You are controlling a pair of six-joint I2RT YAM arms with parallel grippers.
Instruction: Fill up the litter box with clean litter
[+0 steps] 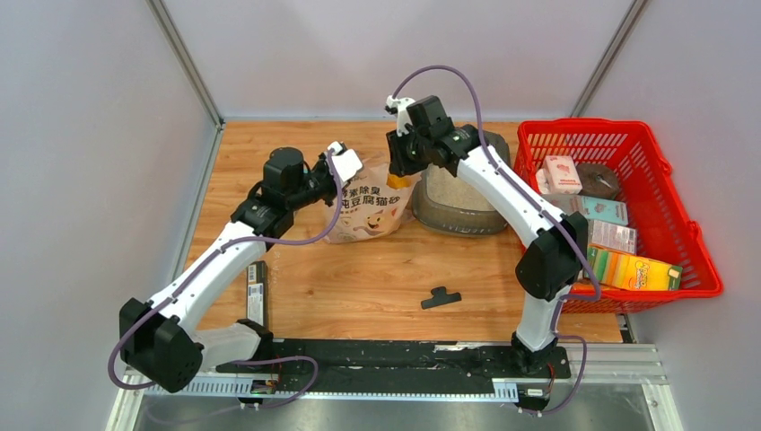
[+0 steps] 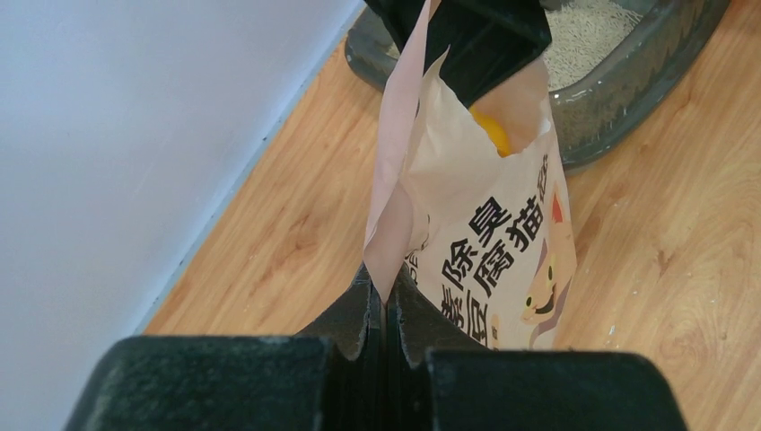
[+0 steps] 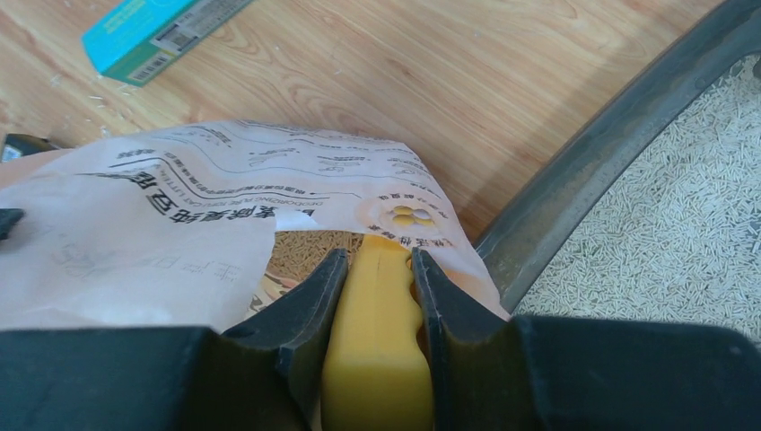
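Top external view gives the layout: the litter box (image 1: 449,221) sits at the back of the tabletop (image 1: 359,287), just beside the printed bag (image 1: 368,211) on one side and the red basket (image 1: 619,135) on the other. A layer of pale litter (image 1: 446,186) is already in it. The left gripper (image 1: 345,162) is at the bag's top corner and the right gripper (image 1: 408,148) hangs over its mouth, but from up here I can't tell what either one holds.

The wrist cameras settle that. Left wrist view shows the left gripper's jaws pressed together on a thin fold of the bag's edge, holding the mouth up. Right wrist view shows the right gripper clamped on a yellow scoop (image 3: 377,350) that reaches into the torn opening, with tan granules visible inside.

What worries me is that the pinch is on flimsy film. If the scoop drags on the torn lip as it lifts, I'd guess the edge could slip free and the bag slump or topple. A heaped scoop must also cross the box's rim, and any tilt would scatter granules onto the wood between bag and box. The right wrist view shows how close that rim sits to the bag.
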